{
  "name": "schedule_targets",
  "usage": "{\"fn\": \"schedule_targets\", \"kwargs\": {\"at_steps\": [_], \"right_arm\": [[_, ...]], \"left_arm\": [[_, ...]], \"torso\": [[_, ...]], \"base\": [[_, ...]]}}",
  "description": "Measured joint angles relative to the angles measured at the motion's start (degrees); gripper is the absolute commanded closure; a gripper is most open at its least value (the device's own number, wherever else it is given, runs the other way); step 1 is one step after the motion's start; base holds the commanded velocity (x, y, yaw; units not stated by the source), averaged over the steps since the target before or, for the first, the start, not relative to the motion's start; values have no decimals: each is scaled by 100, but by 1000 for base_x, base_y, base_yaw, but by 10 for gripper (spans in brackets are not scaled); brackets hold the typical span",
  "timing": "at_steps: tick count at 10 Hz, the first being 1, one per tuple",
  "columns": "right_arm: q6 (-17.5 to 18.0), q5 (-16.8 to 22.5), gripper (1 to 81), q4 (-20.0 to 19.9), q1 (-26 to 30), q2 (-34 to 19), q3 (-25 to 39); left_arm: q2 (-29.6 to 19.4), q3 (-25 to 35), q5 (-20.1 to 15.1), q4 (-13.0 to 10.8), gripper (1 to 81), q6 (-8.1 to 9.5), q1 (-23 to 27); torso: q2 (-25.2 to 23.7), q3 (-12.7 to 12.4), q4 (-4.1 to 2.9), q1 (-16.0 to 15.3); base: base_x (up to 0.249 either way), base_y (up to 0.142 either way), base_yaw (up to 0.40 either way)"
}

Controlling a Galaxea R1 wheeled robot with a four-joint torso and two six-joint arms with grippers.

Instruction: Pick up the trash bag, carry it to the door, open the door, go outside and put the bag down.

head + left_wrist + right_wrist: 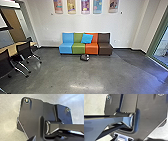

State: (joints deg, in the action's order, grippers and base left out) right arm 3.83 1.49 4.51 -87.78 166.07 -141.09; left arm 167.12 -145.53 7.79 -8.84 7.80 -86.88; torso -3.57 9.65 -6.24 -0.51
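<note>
Roll slowly up to what looks like the trash bag point(84, 57), lying on the floor point(57, 75) before the multicolored couch point(78, 48), and check both claws before reaching, since you can't tell whether they're spread.

Cushion point(87, 38) on sofa point(66, 47) below posters point(85, 6), object point(84, 57) on floor point(62, 72) before it, chairs point(24, 51) left.

floor point(62, 72): smooth, glossy (quite the shine) | wall point(48, 27): matt | chair legs point(21, 72): metallic
</note>
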Motion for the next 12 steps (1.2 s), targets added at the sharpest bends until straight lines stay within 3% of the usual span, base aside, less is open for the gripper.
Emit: {"fn": "schedule_targets", "kwargs": {"at_steps": [5, 12], "right_arm": [[0, 0, 10, 6, 2, 0, 0], [0, 2, 10, 20, 7, 16, -2]], "left_arm": [[2, 0, 4, -2, 10, 0, 0], [16, 2, 0, -2, 10, 0, 0]], "torso": [[0, 0, 0, 0], [0, 0, 0, 0]], "base": [[158, 0, 0], [158, 74, 0]]}}
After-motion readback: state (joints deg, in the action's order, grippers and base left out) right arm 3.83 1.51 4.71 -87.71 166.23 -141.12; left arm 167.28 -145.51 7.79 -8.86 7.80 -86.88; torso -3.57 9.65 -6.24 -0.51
